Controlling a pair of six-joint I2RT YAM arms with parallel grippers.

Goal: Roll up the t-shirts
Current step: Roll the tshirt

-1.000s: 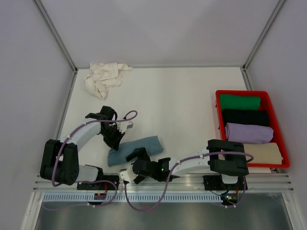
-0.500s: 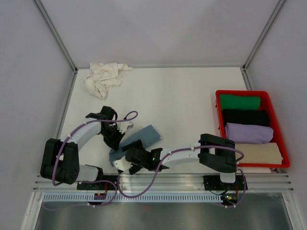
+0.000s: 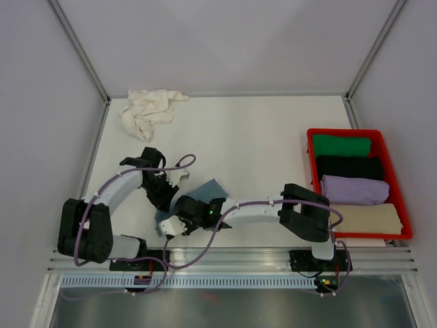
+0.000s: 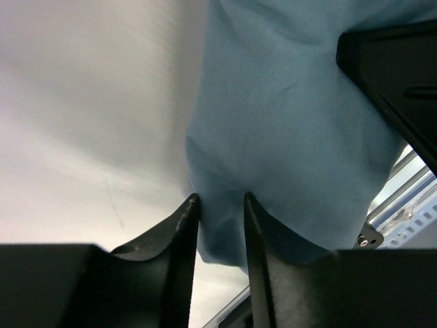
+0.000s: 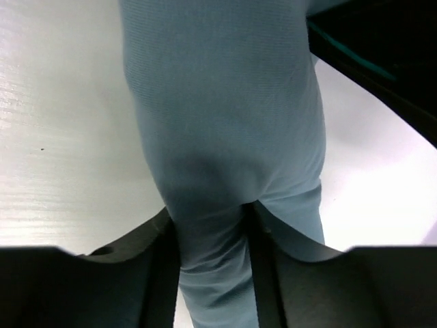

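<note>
1. Top view: over the past second my right gripper [image 3: 175, 224] has edged farther from the near rail at the blue t-shirt [image 3: 213, 188]. The shirt has turned steeper and bunched up.
2. Top view: the shirt lies just beyond the arm bases, left of centre, its long axis running from 8 to 2 o'clock. The left gripper [image 3: 162, 197] sits on its 10 o'clock flank. The right gripper is at the shirt's middle, the left nearer its 8 o'clock end, while the free length trails off toward 2 o'clock. The cream t-shirt [image 3: 147, 111] lies crumpled at the table's 11 o'clock corner, and the red crate [image 3: 349, 132] stands at 3 o'clock.
3. Left wrist view: the jaws stand narrow, and a fold of blue cloth lies loose below the opening fingers [image 4: 186, 229]. The rest of the cloth spreads away toward 1 o'clock.
4. Right wrist view: the fingers [image 5: 162, 273] are half closed on a thick bunch of the shirt, which bulges above them and runs straight to 12 o'clock.
5. My read: the next roll turns on that 8-to-2 axis.
</note>
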